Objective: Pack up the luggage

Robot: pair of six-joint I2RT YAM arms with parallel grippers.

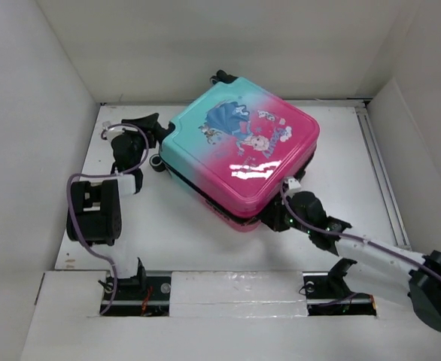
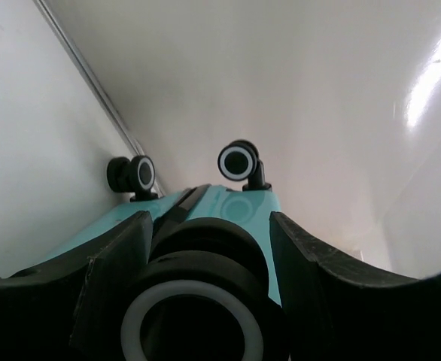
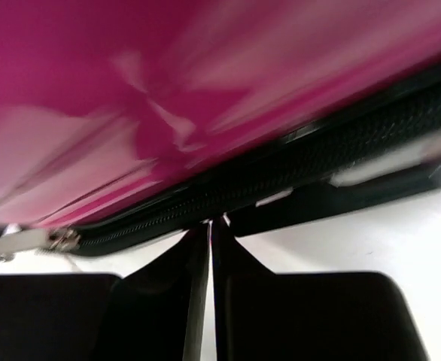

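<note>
Luggage (image 1: 243, 147) lies closed on the table (image 1: 175, 233); my right gripper (image 3: 209, 226) is pinched tight at its pink-edge zipper (image 3: 281, 177); my left gripper (image 2: 208, 226) straddles its teal-end wheel (image 2: 194, 316), hold unclear; a hard tug might skid the case or lose the zipper.

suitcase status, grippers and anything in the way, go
Left gripper straddling a black-and-white wheel, hold unclear. Right gripper shut, tips at the black zipper. Pink-to-teal hard-shell suitcase flat, lid down. Nothing blocking seen.
</note>
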